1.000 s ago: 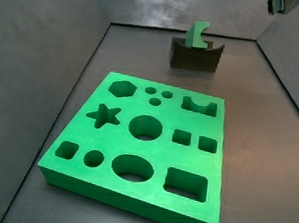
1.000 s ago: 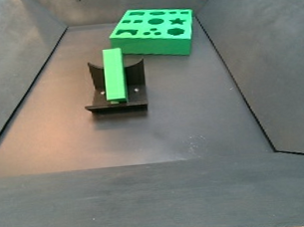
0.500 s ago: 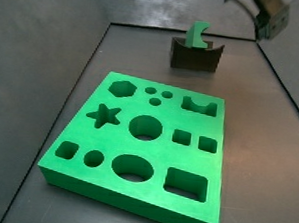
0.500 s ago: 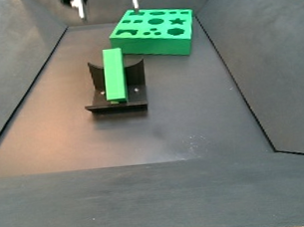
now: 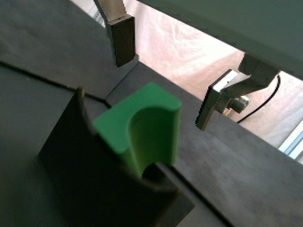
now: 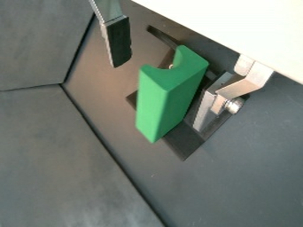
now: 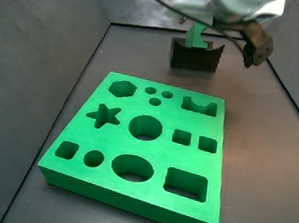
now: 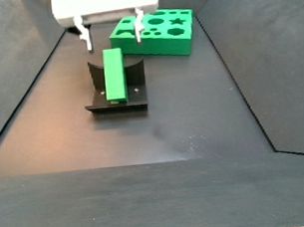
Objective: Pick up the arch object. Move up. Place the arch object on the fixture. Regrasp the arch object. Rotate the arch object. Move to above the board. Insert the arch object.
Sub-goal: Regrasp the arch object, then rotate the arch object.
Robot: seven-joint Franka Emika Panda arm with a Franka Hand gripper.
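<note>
The gripper (image 8: pixel 108 30) has descended into both side views since the earlier frames and now hangs directly above the fixture (image 8: pixel 118 96). Its jaws are spread wide and hold nothing; the silver fingers (image 6: pixel 117 40) flank the arch object (image 6: pixel 166 95) without touching it. The arch object, a smooth bright green block with a curved notch (image 5: pixel 151 124), stands upright on the dark fixture. The board (image 7: pixel 142 143), matte green with shaped cutouts, lies well apart from the fixture.

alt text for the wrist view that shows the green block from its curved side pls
The arch object, a bright green block with a curved notch, stands upright on the dark fixture. The pincer hangs open around its top, one finger on either side, neither touching it.
</note>
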